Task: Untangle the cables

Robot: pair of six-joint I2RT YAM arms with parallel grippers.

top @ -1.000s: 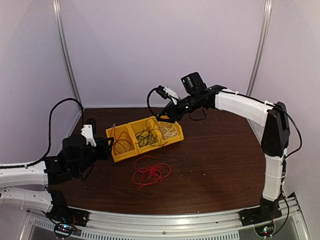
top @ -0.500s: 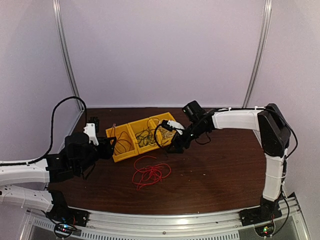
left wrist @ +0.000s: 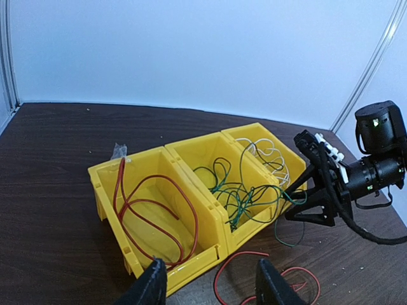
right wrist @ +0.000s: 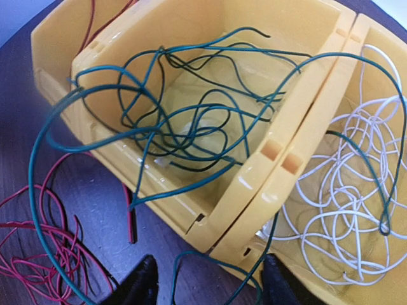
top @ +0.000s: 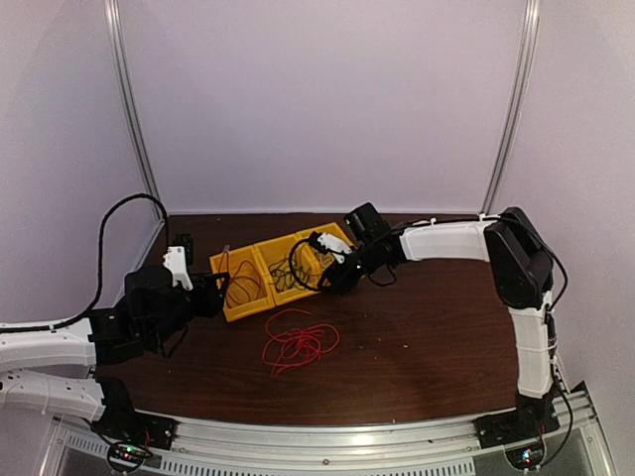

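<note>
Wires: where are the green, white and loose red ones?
green wires (right wrist: 191,136), right wrist view, tangle's middle
white wires (right wrist: 336,216), right wrist view, looped strands
loose red wires (top: 296,342), top view, pile's middle

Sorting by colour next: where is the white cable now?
Right wrist view: the white cable lies in the right end yellow bin, beside the middle bin holding the green cable.

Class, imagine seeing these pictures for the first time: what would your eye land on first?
Three yellow bins in a row at mid-table stand out, one each holding a red cable, a green tangle and white loops. Green strands spill over into the white bin, and a loose red bundle lies on the table before the bins.
</note>
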